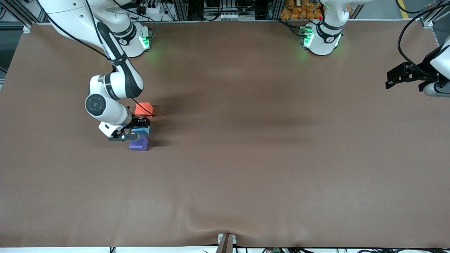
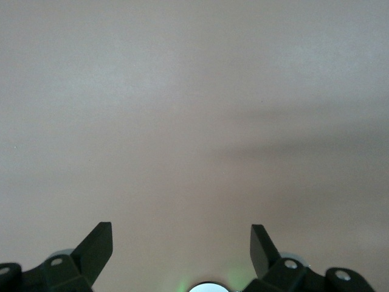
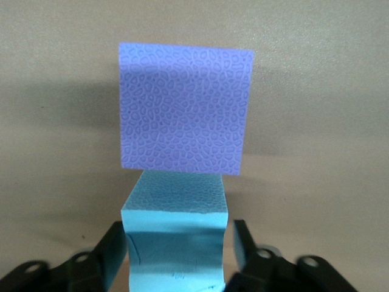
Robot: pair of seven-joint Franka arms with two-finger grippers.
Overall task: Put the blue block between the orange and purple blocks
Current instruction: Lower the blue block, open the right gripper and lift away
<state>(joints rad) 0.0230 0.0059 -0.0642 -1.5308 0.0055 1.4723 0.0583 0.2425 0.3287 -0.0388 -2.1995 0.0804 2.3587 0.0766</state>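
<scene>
Brown cloth covers the table [image 1: 246, 158] in the front view. 3 small cubes sit in a short row toward the right arm's end. The orange block [image 1: 143, 108] is farthest from the front camera, the purple block [image 1: 139, 143] is nearest, and the blue block [image 1: 142, 130] lies between them. The right gripper [image 1: 135, 128] is low, right at the blue block, so the block is straight under its fingers. I judge that the block is already in its spot, and the coming move only needs the fingers to clear its sides and go straight up. The left gripper [image 1: 400, 78] waits over the table edge at the left arm's end (well apart from the cubes), so the right arm is much nearer.

From the left wrist view, the left gripper [image 2: 182, 249] has its 2 fingers spread wide with nothing between them, only bare cloth.

From the right wrist view, the blue block [image 3: 176, 234] sits between the 2 black fingers [image 3: 115, 249] of the right gripper [image 3: 177, 252]. The fingers look a little way off its sides, so the hold seems to be letting go. The purple block [image 3: 184, 108] is just past the blue one, touching or almost touching; I cannot tell which. A cube has no long side.

No writing or labels can be read anywhere.
</scene>
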